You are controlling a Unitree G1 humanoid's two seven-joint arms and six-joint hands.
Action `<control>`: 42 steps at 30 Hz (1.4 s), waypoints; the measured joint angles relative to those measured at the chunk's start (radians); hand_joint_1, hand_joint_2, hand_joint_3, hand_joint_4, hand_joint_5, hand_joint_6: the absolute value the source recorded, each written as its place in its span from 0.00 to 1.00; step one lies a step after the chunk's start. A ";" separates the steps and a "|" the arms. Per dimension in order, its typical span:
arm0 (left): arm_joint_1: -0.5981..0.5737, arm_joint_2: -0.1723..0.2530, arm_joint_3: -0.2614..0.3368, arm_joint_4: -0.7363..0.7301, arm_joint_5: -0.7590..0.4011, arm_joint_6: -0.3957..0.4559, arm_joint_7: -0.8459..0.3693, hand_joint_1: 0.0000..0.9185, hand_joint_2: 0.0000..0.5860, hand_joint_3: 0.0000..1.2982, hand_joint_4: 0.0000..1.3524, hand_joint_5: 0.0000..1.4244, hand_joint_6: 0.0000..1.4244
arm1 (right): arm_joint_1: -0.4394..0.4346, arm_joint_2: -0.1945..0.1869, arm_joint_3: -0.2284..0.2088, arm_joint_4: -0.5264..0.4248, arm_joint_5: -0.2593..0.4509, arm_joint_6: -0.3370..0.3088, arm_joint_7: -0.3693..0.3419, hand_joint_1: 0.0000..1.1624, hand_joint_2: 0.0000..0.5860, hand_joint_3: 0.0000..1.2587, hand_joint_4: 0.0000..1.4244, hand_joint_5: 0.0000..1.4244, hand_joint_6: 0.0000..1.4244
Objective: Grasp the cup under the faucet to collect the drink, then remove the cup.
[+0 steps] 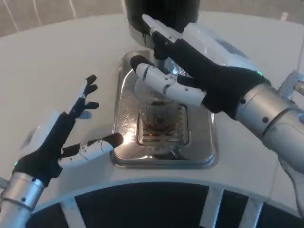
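A clear cup (158,115) with brown drink in its bottom stands on the grate of a silver drip tray (199,142), below the black dispenser (161,16). My right hand (190,71) reaches over the tray from the right, its fingers stretched above the cup toward the dispenser's faucet, which they hide. It holds nothing that I can see. My left hand (66,135) hovers left of the tray with fingers spread apart, its thumb tip close to the tray's left rim, a little short of the cup.
The white table (61,61) curves around the tray, with its front edge just below the tray. A dark gap and white frame bars lie beyond that edge.
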 measured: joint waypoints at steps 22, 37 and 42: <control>-0.159 -0.010 -0.069 0.172 0.038 -0.024 0.042 0.24 0.06 0.00 0.00 0.16 0.21 | 0.000 0.005 -0.002 0.000 -0.011 0.001 0.005 0.00 0.81 0.00 0.00 0.00 0.00; -0.227 -0.031 -0.114 0.291 0.073 -0.034 0.085 0.24 0.06 0.00 0.00 0.17 0.21 | 0.000 0.006 -0.011 0.005 -0.011 0.000 0.004 0.00 0.81 0.00 0.00 0.00 0.00; -0.264 -0.039 -0.129 0.338 0.076 -0.034 0.094 0.24 0.07 0.00 0.00 0.17 0.21 | -0.002 0.006 -0.012 0.013 -0.011 -0.007 0.003 0.00 0.81 0.00 0.00 0.00 0.00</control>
